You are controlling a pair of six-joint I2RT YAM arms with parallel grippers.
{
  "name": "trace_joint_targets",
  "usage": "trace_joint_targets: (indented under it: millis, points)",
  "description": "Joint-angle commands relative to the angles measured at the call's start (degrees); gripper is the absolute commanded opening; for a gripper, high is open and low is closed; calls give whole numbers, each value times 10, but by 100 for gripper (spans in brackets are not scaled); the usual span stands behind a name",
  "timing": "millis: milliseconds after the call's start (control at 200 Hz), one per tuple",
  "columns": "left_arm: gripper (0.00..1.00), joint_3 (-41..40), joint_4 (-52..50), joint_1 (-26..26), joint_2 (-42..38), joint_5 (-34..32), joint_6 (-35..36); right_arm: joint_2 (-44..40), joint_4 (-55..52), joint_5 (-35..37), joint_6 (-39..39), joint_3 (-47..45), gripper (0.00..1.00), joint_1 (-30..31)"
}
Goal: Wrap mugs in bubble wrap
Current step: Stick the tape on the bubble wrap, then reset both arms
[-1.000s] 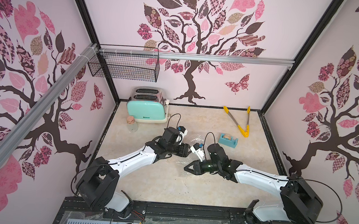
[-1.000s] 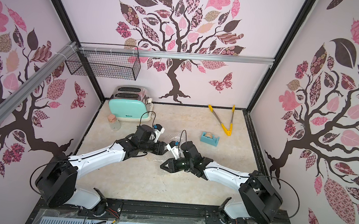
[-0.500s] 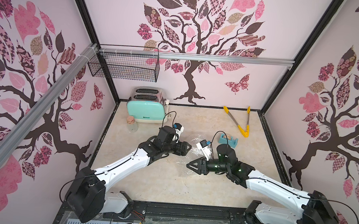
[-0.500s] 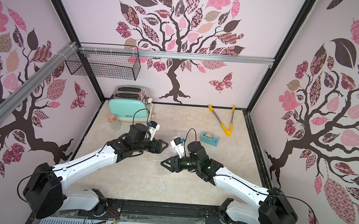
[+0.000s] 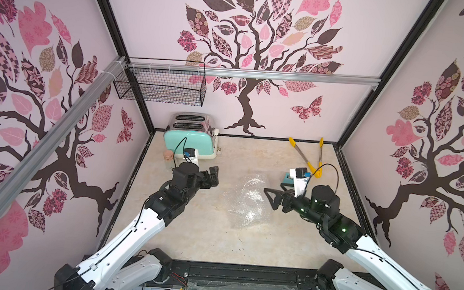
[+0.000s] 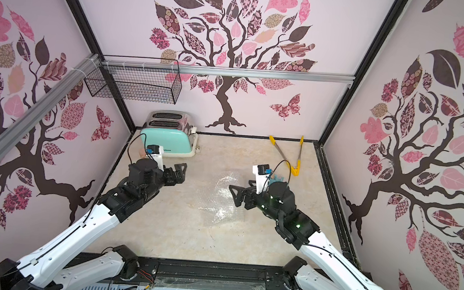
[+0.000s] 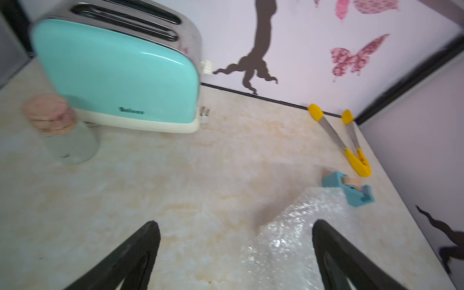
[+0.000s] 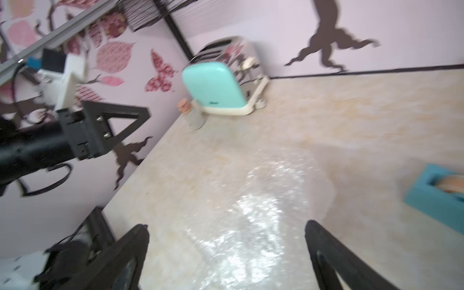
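Clear bubble wrap (image 5: 247,200) flat on marbled bench (image 5: 188,233), between left end effector (image 5: 214,175) and right end effector (image 5: 268,199); both spread wide, holding nothing.

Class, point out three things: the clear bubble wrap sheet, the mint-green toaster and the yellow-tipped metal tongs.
clear bubble wrap sheet (image 5: 247,200), in a top view, shiny middle.
mint-green toaster (image 5: 203,143), in a top view, green front.
yellow-tipped metal tongs (image 5: 301,154), in a top view, one metal arm.
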Motion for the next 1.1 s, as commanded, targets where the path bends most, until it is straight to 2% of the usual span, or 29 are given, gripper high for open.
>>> trace_joint_targets:
  millis: [0, 125, 220, 290, 385, 465, 505, 585, 735, 810, 846, 931, 1096]
  points:
    - [98, -22, -24, 61, -2, -53, -5, -24, -15, 157, -54, -12, 100, -33]
    - [98, -53, 19, 111, 5, -78, 36, -46, 77, 285, -110, -76, 100, -40]
    - [98, -81, 58, 125, 16, -144, 73, -57, 188, 340, -161, -145, 100, -50]
    - [98, -120, 119, 130, 27, -165, 137, -55, 240, 320, -159, -181, 100, -93]
    - [98, -177, 209, 138, 40, -174, 182, -31, 281, 258, -99, -220, 100, -194]
    - [98, -225, 298, 150, 55, -123, 237, 10, 336, 228, -62, -252, 100, -264]
    - [98, -246, 343, 152, 67, -125, 256, 34, 373, 226, -61, -268, 100, -283]
    - [98, -262, 388, 166, 98, -123, 265, 85, 438, 262, -66, -289, 100, -288]
    - [98, -255, 424, 227, 172, -66, 222, 211, 608, 289, -60, -329, 100, -288]
    - [98, -244, 427, 229, 190, -57, 230, 278, 698, 284, -75, -338, 100, -289]
    - [98, -245, 441, 229, 195, -56, 228, 286, 694, 262, -91, -329, 100, -289]
    - [98, -240, 460, 230, 211, -55, 227, 314, 698, 275, -118, -310, 100, -290]
    - [98, -227, 552, 230, 269, -47, 238, 401, 909, 237, -168, -361, 100, -290]
